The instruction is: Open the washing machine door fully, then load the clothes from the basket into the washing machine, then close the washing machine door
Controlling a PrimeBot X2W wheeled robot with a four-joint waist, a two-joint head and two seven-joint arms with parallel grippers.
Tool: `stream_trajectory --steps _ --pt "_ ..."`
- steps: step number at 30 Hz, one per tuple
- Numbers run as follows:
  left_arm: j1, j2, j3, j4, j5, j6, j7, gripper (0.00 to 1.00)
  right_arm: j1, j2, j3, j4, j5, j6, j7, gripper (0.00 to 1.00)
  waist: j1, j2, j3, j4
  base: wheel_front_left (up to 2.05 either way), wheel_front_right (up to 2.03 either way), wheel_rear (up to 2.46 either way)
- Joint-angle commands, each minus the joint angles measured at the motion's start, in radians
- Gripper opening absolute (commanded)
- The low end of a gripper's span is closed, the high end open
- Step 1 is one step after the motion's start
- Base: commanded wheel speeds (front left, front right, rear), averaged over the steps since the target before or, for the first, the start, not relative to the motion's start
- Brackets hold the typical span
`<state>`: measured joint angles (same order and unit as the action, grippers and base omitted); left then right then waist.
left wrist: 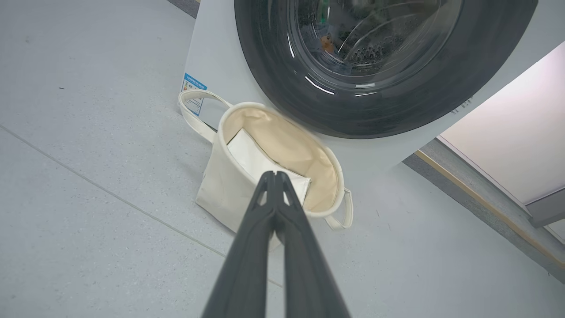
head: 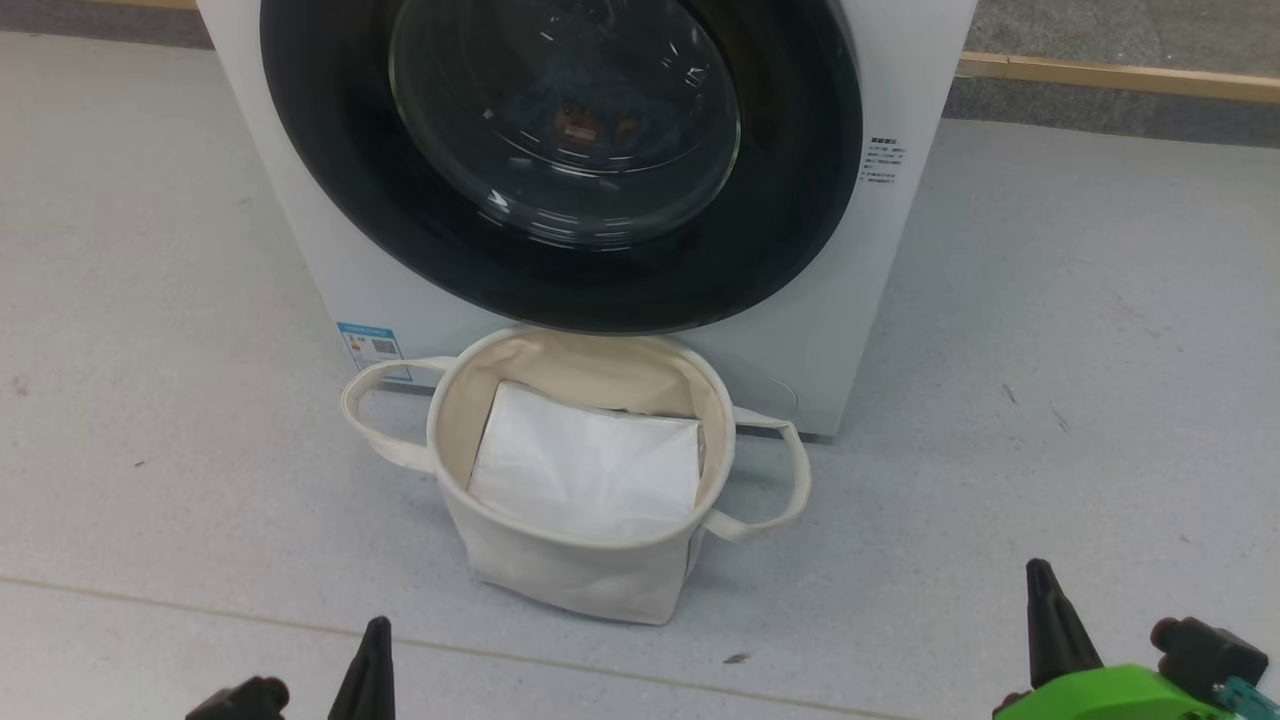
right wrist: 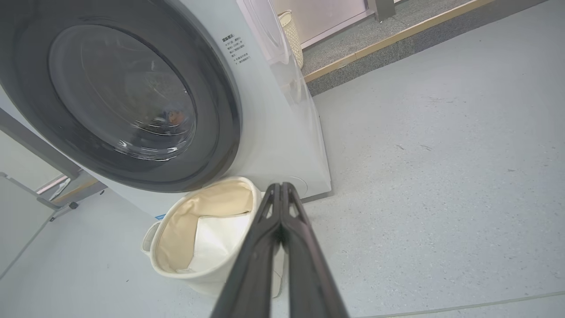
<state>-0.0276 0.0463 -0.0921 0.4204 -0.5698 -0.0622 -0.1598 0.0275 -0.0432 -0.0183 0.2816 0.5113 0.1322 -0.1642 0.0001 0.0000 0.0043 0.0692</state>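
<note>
Standing on the pale grey floor (head: 1050,350), the washing machine (head: 910,60) is taking up the far middle of the scene. The washing machine door (head: 560,120) is lying shut, its black rim flat against the white front. The basket (head: 560,580) is sitting upright on the floor just in front of the machine, below the door, with its two handles looping out left and right. A flat white sheet (head: 590,465) is lying inside it. The left pincer (left wrist: 274,174) is hanging at the near left and the right pincer (right wrist: 280,185) at the near right. Both have their fingers pressed together and are gripping nothing. A blue sticker (head: 372,347) is showing at the machine's lower left corner. A small orange-brown patch (head: 580,125) is showing dimly through the glass; whether it is the clothes I cannot tell.
</note>
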Motion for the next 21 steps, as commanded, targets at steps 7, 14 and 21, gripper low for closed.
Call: stream_trajectory --steps 7,14,21 --pt "-0.049 0.002 0.031 -0.048 -0.086 -0.009 0.022 0.00 -0.048 -0.006 -0.007 -0.033 0.092 0.000 0.021 0.00 -0.0001 0.0000 0.000 -0.005 0.00 0.00 0.00" --pt "-0.051 0.002 0.045 -0.058 -0.164 -0.014 0.042 0.00 -0.055 -0.007 -0.014 -0.033 0.175 -0.001 0.042 0.00 -0.0001 0.0000 0.000 -0.010 0.00 0.00 0.00" --pt "-0.054 0.002 0.060 -0.068 -0.242 -0.019 0.063 0.00 -0.062 -0.007 -0.020 -0.033 0.258 -0.001 0.062 0.00 -0.0001 0.0000 0.000 -0.015 0.00 0.00 0.00"
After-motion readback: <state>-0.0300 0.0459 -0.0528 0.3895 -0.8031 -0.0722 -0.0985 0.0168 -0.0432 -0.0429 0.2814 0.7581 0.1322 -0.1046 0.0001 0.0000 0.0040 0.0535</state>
